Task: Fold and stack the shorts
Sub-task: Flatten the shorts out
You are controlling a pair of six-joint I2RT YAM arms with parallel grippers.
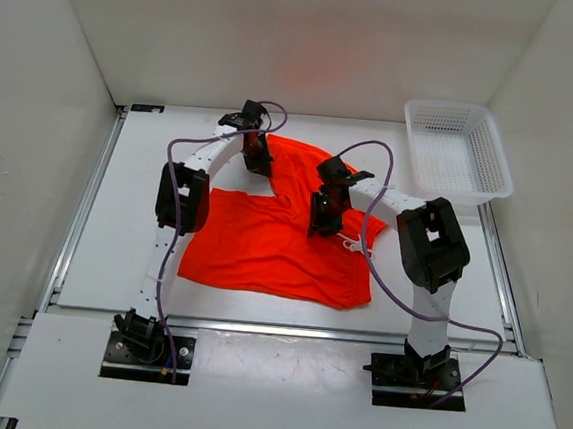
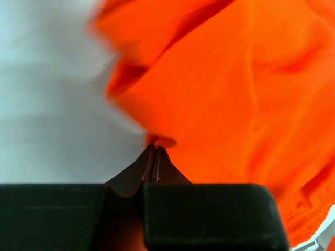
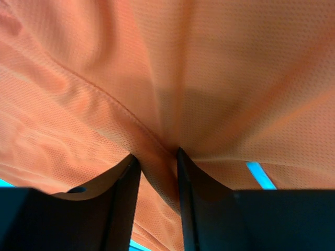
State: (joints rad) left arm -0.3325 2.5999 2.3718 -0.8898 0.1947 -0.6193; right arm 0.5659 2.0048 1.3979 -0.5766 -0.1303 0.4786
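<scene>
Orange shorts (image 1: 283, 249) lie spread mid-surface (image 1: 115, 220), left hand (image 2: 156, 151) pinched tight on their 11 o'clock edge, right hand (image 3: 157, 162) half-closed on a cloth ridge just 2 o'clock of centre, the left pulling the cloth out to spread it.

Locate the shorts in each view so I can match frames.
Top external: shorts spread mid-table between the arms.
Left wrist: shorts fill the top and right; the left gripper pinches an edge.
Right wrist: shorts fill nearly the whole frame; a fold sits in the right gripper.
Shared landmark: the white table, also left of the cloth in the left wrist view; not made out in the right wrist view.
</scene>
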